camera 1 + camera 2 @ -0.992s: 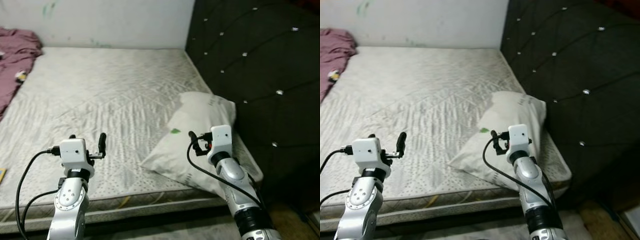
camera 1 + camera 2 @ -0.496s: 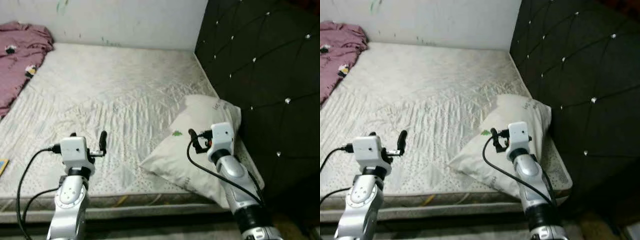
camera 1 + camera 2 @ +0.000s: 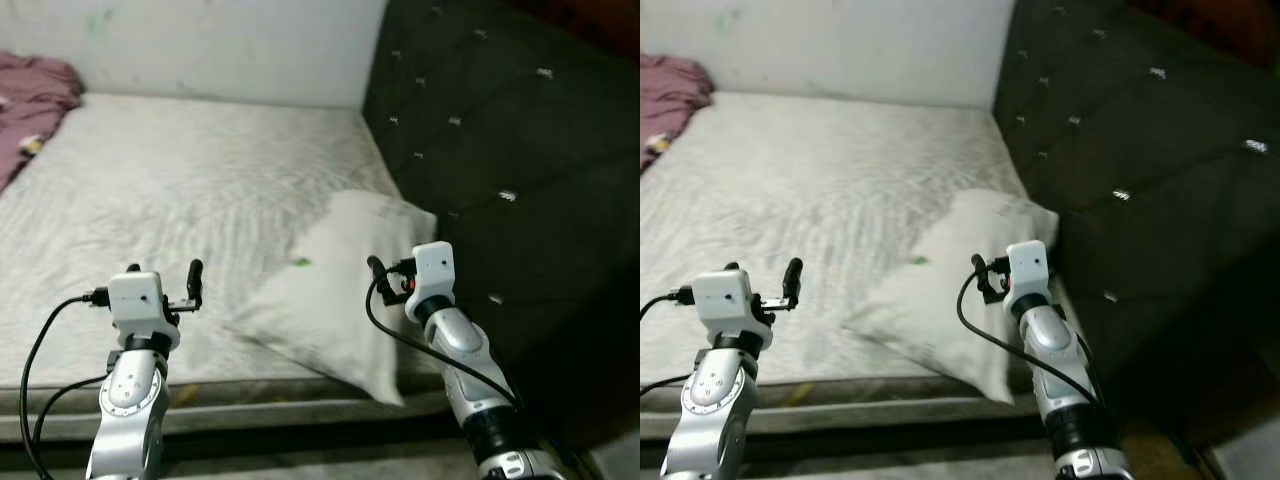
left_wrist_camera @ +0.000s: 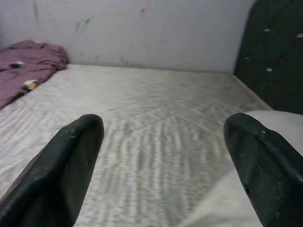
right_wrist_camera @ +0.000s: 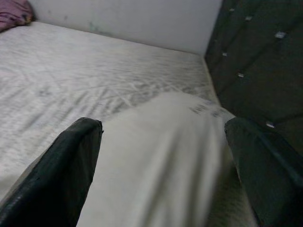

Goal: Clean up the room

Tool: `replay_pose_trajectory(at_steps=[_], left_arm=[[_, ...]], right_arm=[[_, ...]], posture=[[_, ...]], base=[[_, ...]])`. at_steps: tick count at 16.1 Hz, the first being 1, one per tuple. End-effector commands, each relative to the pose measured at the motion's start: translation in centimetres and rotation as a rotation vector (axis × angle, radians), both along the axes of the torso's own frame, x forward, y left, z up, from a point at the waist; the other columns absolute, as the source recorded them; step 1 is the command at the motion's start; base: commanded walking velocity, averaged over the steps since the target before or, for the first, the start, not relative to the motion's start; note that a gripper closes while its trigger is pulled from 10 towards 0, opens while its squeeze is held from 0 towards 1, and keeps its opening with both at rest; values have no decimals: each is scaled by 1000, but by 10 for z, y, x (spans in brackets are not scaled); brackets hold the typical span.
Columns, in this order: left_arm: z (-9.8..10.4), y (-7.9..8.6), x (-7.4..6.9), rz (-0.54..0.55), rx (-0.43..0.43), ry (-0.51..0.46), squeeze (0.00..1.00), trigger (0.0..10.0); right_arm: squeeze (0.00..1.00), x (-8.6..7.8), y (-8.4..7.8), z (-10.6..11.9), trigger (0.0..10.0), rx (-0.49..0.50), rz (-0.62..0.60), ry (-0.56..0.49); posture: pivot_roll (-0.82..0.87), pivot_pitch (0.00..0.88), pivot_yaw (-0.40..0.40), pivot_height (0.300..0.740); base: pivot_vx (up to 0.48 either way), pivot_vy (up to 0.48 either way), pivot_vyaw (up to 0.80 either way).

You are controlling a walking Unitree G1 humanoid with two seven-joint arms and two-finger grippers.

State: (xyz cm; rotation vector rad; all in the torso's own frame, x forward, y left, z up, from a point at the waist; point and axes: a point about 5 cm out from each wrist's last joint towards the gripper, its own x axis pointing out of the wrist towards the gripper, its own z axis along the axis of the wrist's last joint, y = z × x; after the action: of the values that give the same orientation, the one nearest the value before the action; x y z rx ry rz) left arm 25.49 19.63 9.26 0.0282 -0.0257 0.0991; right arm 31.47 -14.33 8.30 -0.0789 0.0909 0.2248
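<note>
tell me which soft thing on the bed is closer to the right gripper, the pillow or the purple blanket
The white pillow, lying by the dark headboard just ahead of the right gripper. The purple blanket is bunched at the mattress's far left corner.

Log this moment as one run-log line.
left end effector: open, raised over mattress | right end effector: open, above pillow | pillow: by headboard | blanket: far corner

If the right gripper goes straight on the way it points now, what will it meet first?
Most likely the white pillow, which lies between the open fingers of the right gripper in its wrist view. Beyond it is the mattress. How near the pillow is cannot be judged.
</note>
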Motion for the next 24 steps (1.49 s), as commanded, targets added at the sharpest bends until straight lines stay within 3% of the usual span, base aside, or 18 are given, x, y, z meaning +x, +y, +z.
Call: replay_pose_trajectory(at_steps=[1, 8, 24], left_arm=[[-1, -8, 1, -32, -15, 3, 0, 10000], [3, -12, 1, -55, -18, -32, 0, 10000], [5, -14, 5, -67, -27, -43, 0, 10000]], right_arm=[[0, 1, -8, 3, 10000, -10, -21, -11], [0, 1, -9, 4, 10000, -20, -13, -21], [0, 5, -9, 8, 10000, -24, -15, -32]], posture=[[-13, 0, -61, 740], [-13, 0, -68, 740], [-19, 0, -70, 740]], base=[[0, 0, 0], [0, 0, 0], [220, 0, 0]])
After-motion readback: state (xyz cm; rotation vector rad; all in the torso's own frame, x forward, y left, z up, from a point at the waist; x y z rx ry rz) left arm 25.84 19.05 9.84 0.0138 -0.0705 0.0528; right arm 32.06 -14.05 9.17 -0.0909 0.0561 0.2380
